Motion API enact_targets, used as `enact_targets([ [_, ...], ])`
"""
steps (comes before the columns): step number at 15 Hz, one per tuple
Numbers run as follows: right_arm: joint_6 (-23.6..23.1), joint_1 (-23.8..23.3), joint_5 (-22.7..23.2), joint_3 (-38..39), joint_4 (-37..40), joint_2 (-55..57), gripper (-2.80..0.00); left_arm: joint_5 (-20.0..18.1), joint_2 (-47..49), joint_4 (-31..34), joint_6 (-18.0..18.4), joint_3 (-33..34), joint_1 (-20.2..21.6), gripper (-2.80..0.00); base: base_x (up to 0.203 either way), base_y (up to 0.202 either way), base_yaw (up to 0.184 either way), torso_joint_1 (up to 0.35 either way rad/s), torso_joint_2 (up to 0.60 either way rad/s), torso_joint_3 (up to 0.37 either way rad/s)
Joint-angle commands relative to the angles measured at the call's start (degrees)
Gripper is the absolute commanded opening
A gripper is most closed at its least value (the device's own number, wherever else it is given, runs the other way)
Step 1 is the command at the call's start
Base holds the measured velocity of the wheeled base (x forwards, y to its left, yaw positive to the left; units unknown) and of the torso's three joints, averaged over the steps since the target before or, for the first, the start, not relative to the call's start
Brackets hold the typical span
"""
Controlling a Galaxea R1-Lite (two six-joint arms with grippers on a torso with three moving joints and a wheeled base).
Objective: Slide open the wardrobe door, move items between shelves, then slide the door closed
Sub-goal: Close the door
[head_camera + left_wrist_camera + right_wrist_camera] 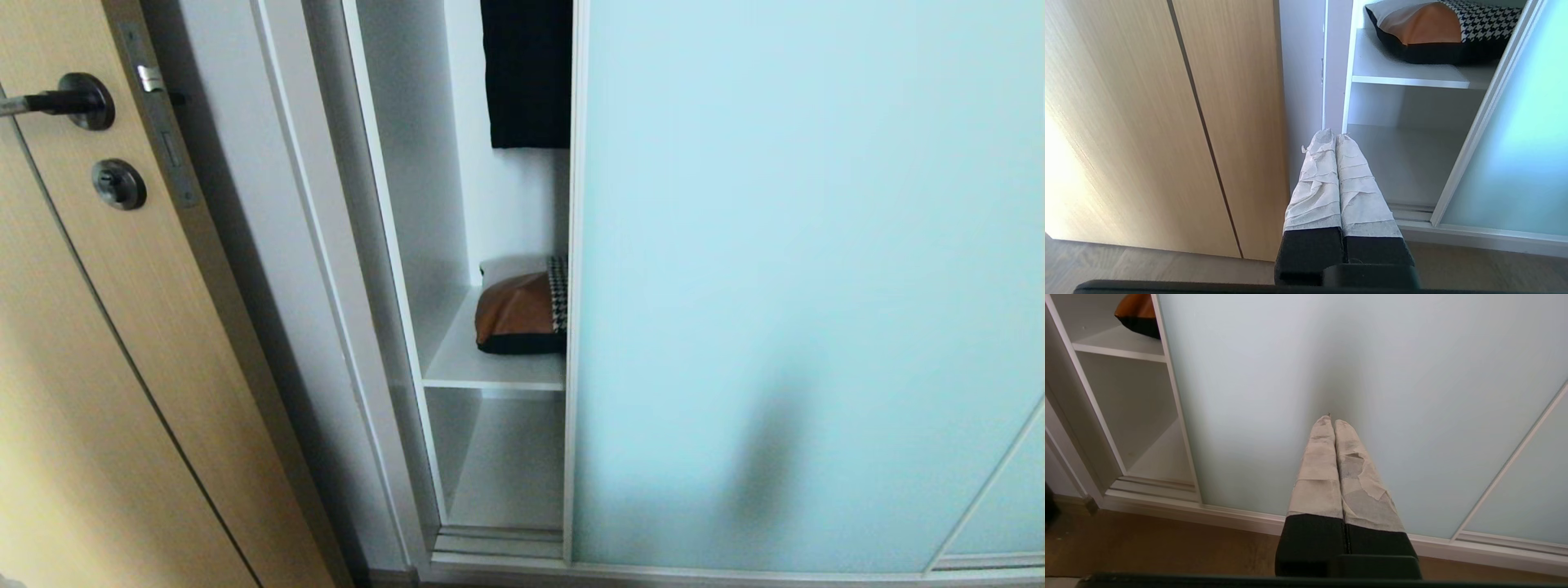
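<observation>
The sliding wardrobe door (808, 278), a frosted pale aqua panel in a slim white frame, stands partly slid aside, leaving only a narrow gap at the wardrobe's left end. Through that gap a patchwork cushion (522, 314) lies flat on the upper of the two visible shelves (490, 371), its brown patch showing and its houndstooth patch running behind the door's edge, so most of it is hidden from the head view. The lower shelf (506, 482) shows nothing on the part in view. A dark garment (526, 73) hangs above the cushion.

Neither arm appears in the head view. The left gripper (1335, 136) hangs low, its cloth-wrapped fingers (1316, 183) pressed together and holding nothing; it points toward the wardrobe's left side wall, near the open gap, with the cushion's shelf above it. The right gripper (1329, 421) also has its fingers (1318, 473) closed and empty, and faces the frosted panel low down; whether the tips touch the glass cannot be told, though a soft shadow falls on the glass in front of them.

The light wood hinged door (90, 343) with its lever handle (61, 100) stands just left of the wardrobe.

Judging by the narrow gap, the cushion could hardly be lifted out as things stand. Either the door wants sliding further right, or it is on its way to being shut.
</observation>
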Motion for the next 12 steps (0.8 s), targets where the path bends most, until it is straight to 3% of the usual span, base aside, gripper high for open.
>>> enact_targets([
  [1,1.29,-0.02,-0.11,0.22,0.37,0.05,-2.80,0.04,0.01,-0.01,0.00,0.09,0.02,-2.80,0.000,0.000,0.000,0.000,0.00,0.000],
  [12,2.63,-0.02,-0.20,0.21,0.36,0.05,-2.80,0.04,0.02,-0.01,0.04,0.09,0.02,-2.80,0.000,0.000,0.000,0.000,0.00,0.000],
])
